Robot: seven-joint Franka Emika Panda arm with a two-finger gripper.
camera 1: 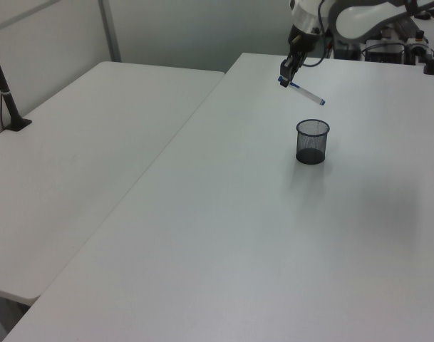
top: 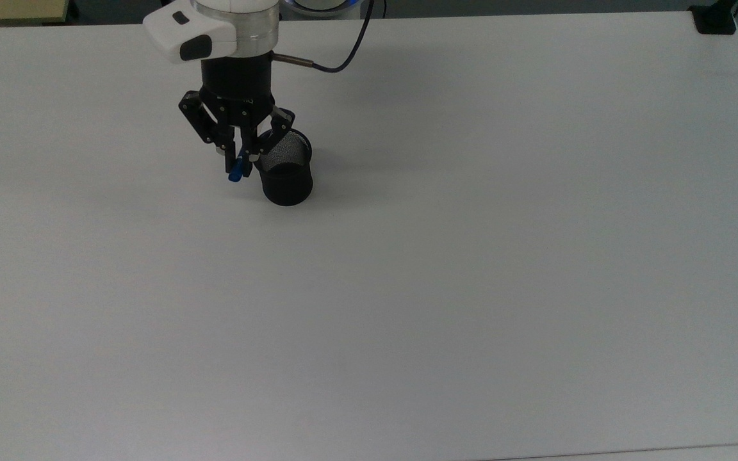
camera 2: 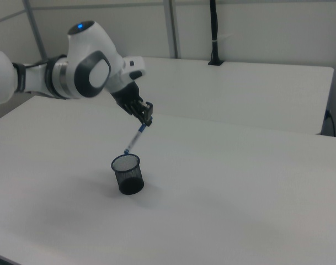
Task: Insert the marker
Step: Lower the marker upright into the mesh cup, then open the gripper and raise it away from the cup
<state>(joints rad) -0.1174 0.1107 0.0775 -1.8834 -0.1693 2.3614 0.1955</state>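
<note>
My gripper [top: 239, 163] [camera 1: 283, 77] [camera 2: 147, 122] is shut on the blue-capped end of the marker [camera 1: 304, 93] [camera 2: 134, 138] and holds it in the air. The white barrel slants down from the fingers, its small blue tip hanging a little above the rim of the black mesh cup [top: 284, 169] [camera 1: 312, 141] [camera 2: 127, 174]. In the top view the blue cap [top: 236, 173] shows just left of the cup. The cup stands upright on the white table [top: 471, 256], and nothing shows inside it.
A black post [camera 1: 4, 85] [camera 2: 213, 33] is clamped to a neighbouring white table [camera 1: 81, 142]. A black clamp [top: 715, 19] sits at the table's far right corner in the top view. A dark cable [top: 337, 61] loops off the wrist.
</note>
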